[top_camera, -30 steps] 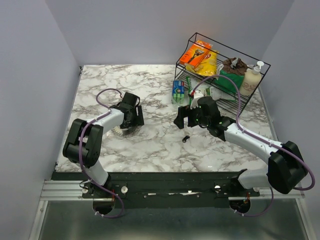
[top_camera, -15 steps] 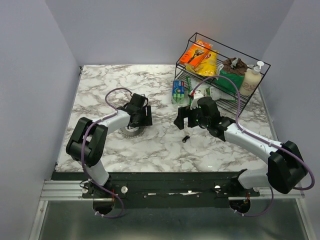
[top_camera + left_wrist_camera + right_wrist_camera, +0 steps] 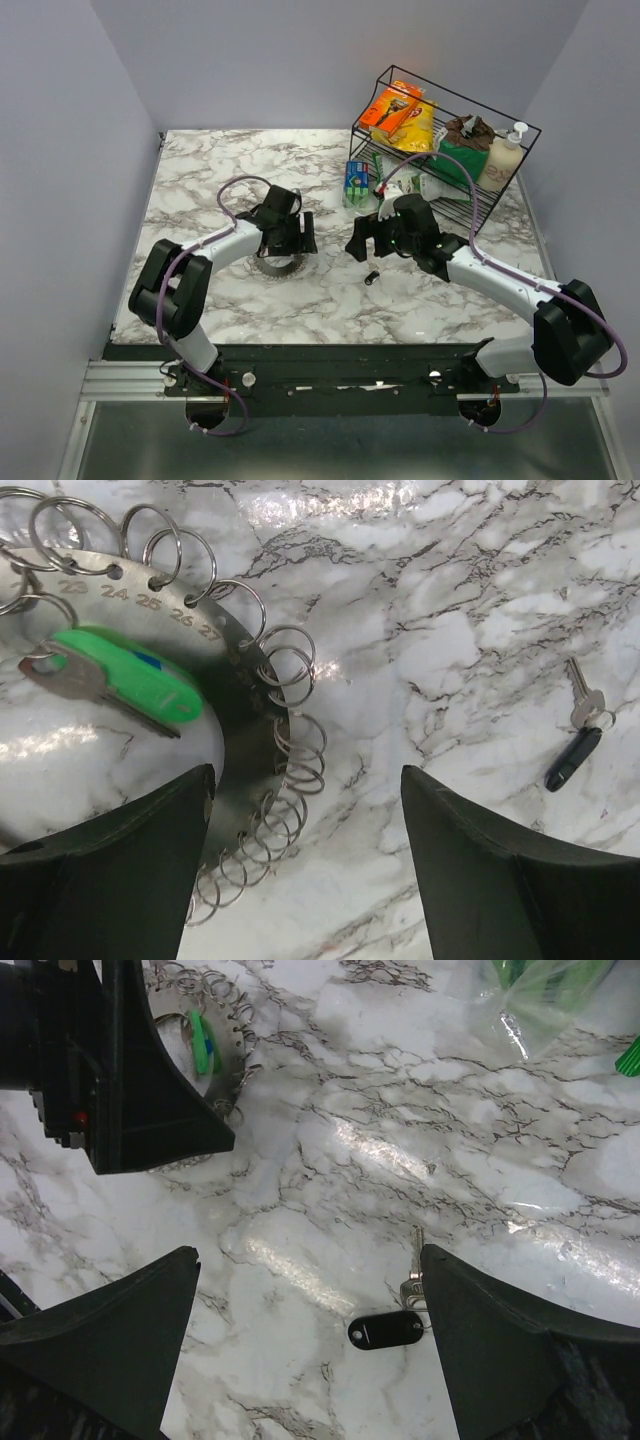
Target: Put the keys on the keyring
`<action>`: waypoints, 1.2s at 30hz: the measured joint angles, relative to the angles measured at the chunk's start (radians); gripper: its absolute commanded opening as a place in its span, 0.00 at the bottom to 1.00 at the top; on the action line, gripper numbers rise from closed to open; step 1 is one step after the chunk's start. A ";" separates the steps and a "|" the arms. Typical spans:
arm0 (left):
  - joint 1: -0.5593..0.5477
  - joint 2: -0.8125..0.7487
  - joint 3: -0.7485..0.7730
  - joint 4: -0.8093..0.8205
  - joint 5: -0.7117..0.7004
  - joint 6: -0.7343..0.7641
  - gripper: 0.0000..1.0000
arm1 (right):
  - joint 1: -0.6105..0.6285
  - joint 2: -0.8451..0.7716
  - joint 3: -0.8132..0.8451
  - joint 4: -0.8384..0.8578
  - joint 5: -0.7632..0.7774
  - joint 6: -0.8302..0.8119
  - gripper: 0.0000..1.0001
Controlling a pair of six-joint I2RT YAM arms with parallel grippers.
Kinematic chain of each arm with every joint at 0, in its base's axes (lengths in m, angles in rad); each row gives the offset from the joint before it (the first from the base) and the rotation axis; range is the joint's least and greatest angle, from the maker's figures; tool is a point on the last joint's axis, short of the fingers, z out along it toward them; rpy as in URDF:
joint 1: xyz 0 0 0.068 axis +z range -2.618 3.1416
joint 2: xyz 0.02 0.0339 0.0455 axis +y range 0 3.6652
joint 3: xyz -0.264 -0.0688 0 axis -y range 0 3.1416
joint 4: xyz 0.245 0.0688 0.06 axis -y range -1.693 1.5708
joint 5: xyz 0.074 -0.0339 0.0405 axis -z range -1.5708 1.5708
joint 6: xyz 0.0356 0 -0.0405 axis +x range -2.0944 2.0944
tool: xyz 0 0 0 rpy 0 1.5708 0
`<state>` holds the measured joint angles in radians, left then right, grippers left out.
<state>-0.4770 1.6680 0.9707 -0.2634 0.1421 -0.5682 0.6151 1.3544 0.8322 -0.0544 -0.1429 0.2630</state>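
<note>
Since a second ago the left gripper (image 3: 290, 235) has swung to its right, toward the middle of the table (image 3: 200, 160), and the right gripper (image 3: 370, 238) has stayed almost still. The left one hangs with its fingers spread and grasps nothing.

The keyring (image 3: 245, 695), a flat plate edged with small wire loops, lies directly under the left gripper and a little to its left. A green key (image 3: 120, 680) already hangs from one of its loops. The loose key (image 3: 415, 1255) with its black tag (image 3: 385, 1330) lies flat on the table well off to that gripper's right. It is below the right gripper, close beside one of that gripper's fingers, which are likewise spread wide and empty.

We judge the step in hand to be fetching that key. We would centre the right fingers over the thicker tag, come straight down and pinch across its narrow sides, since the thin blade gives little to catch. Meanwhile the left can pin the plate's rim so that a free loop faces the incoming key.

Behind the right gripper stands a wire rack (image 3: 465, 98). It holds an orange box (image 3: 392, 108), a yellow bag (image 3: 418, 128), a green pack (image 3: 460, 160) and a pump bottle (image 3: 505, 155).
</note>
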 measured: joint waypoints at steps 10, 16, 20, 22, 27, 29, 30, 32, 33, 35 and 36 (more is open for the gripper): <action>0.127 -0.214 0.095 -0.128 0.014 0.048 0.87 | 0.001 0.087 0.030 0.008 -0.089 -0.003 0.98; 0.344 -0.311 -0.083 -0.118 0.106 0.025 0.88 | 0.026 0.194 0.140 0.009 -0.148 -0.010 0.98; 0.444 -0.357 -0.195 -0.115 0.163 -0.005 0.88 | 0.068 0.270 0.232 0.005 -0.164 -0.013 0.98; 0.492 -0.376 -0.238 -0.098 0.203 -0.021 0.88 | 0.090 0.317 0.289 0.000 -0.168 -0.014 0.97; 0.592 -0.370 -0.290 -0.075 0.268 -0.042 0.88 | 0.121 0.430 0.425 -0.032 -0.177 -0.018 0.96; 0.597 -0.362 -0.288 -0.073 0.282 -0.042 0.88 | 0.127 0.465 0.466 -0.055 -0.177 -0.020 0.96; 0.598 -0.359 -0.288 -0.071 0.286 -0.041 0.88 | 0.129 0.480 0.483 -0.066 -0.177 -0.021 0.96; 0.599 -0.350 -0.285 -0.067 0.294 -0.038 0.87 | 0.132 0.509 0.517 -0.089 -0.176 -0.021 0.95; 0.599 -0.345 -0.282 -0.066 0.295 -0.038 0.87 | 0.133 0.517 0.526 -0.097 -0.176 -0.022 0.95; 0.600 -0.328 -0.274 -0.058 0.298 -0.038 0.85 | 0.136 0.533 0.541 -0.111 -0.175 -0.022 0.95; 0.600 -0.316 -0.270 -0.051 0.300 -0.038 0.84 | 0.136 0.541 0.548 -0.116 -0.175 -0.022 0.95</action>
<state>0.1226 1.3521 0.7006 -0.3149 0.4423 -0.6064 0.7513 1.8954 1.3804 -0.1707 -0.3183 0.2413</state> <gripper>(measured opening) 0.865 0.954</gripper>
